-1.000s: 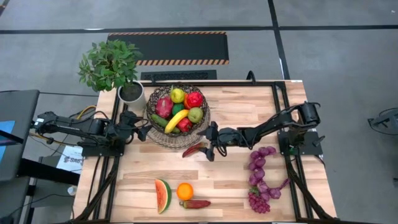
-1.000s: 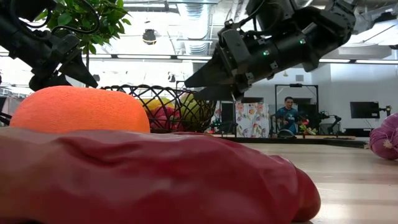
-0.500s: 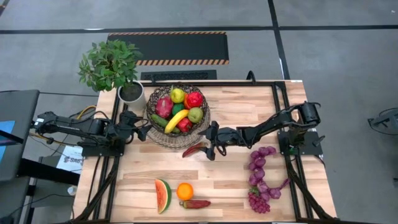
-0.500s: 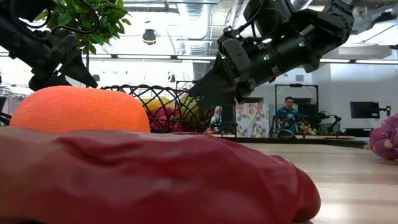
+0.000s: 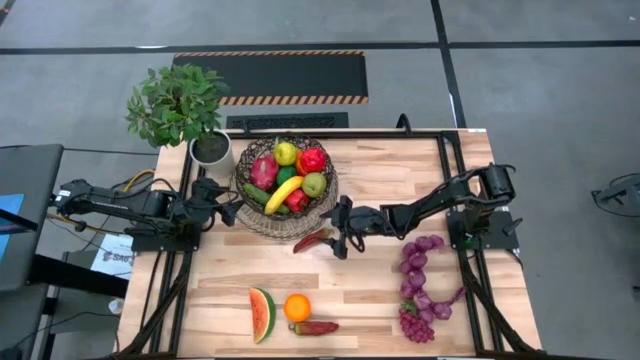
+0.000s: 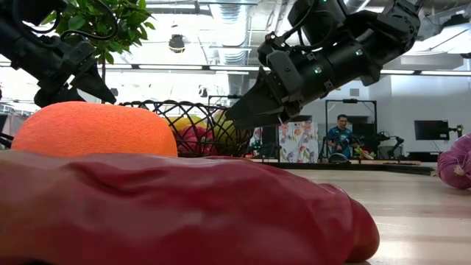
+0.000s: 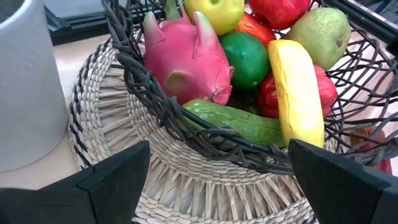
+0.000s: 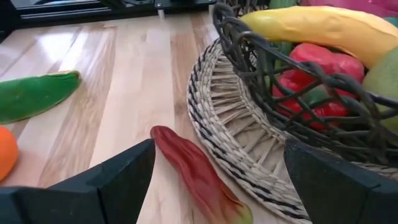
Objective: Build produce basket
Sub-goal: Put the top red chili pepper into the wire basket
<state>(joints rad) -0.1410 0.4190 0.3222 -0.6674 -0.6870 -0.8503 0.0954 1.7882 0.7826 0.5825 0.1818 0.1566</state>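
The dark wire basket (image 5: 286, 186) stands on a pale woven mat (image 8: 249, 146) and holds a dragon fruit (image 7: 186, 56), banana (image 7: 298, 93), cucumber (image 7: 239, 123), pear (image 7: 320, 28) and red fruit. A red pepper (image 8: 199, 177) lies on the table against the mat's near right edge. My right gripper (image 5: 333, 232) hovers open just right of it, one finger to each side and above. My left gripper (image 5: 226, 210) waits open at the basket's left. A watermelon slice (image 5: 262, 313), orange (image 5: 297, 307), second red pepper (image 5: 315, 327) and purple grapes (image 5: 420, 285) lie nearer the front.
A potted plant (image 5: 180, 105) in a white pot (image 5: 211, 150) stands at the basket's far left. Bare wood lies between the mat and the front row of produce. In the low view a person (image 6: 340, 136) sits far behind the table.
My right gripper has tipped its fingers a little lower toward the red pepper by the mat and rolled slightly. It has stayed open and in the same spot.
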